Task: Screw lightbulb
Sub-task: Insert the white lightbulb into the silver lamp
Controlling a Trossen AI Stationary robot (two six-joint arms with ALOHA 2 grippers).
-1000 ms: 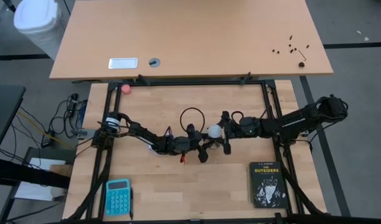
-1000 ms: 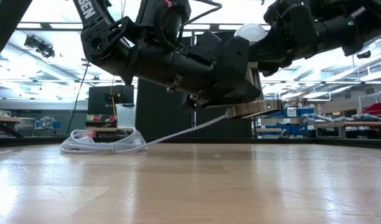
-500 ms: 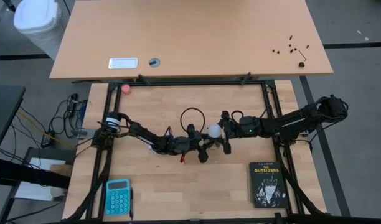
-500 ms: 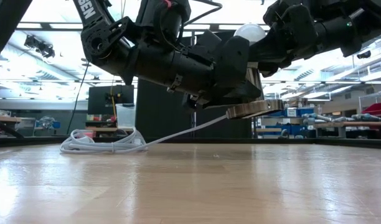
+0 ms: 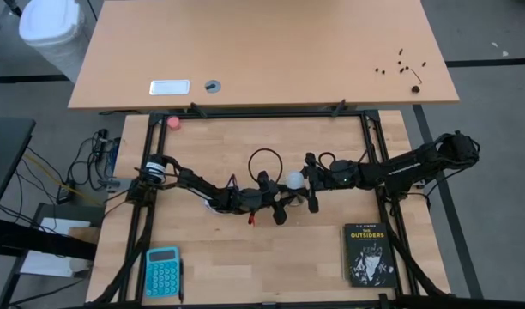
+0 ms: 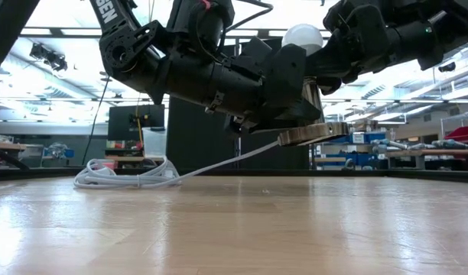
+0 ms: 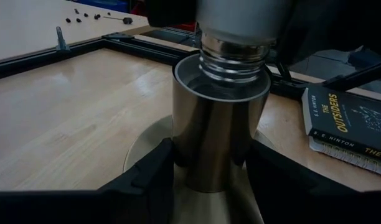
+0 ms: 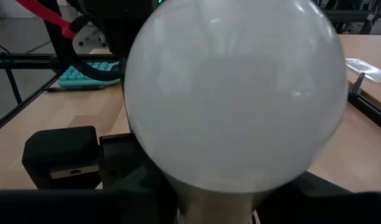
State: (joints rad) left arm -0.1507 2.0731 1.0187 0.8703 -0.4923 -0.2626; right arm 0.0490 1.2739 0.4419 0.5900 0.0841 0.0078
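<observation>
left gripper (image 7: 209, 180): fingers pinched on the shiny socket (image 7: 218, 130), holding it upright and lifted off the table (image 5: 245, 257), roughly mid-table just left of center. Best thing it can do is not budge while the other arm twists.

socket cord (image 6: 127, 174): white, coiled on the table and running up to the socket. Looks slack, so I doubt it'll tug.

lightbulb (image 8: 237, 93): sitting base-down in the socket mouth, with some thread rings (image 7: 234, 59) still showing above the rim, so I'd say it's only partly in. Keep it straight; if it tips, the threads will probably bind.

right gripper (image 5: 310, 182): just right of center, on the bulb from its side. Can't tell how tightly its fingers are pressed on the glass, since the globe fills its own camera.

hard to see: the contact down inside the socket is hidden, and in the low view the arms overlap.
</observation>
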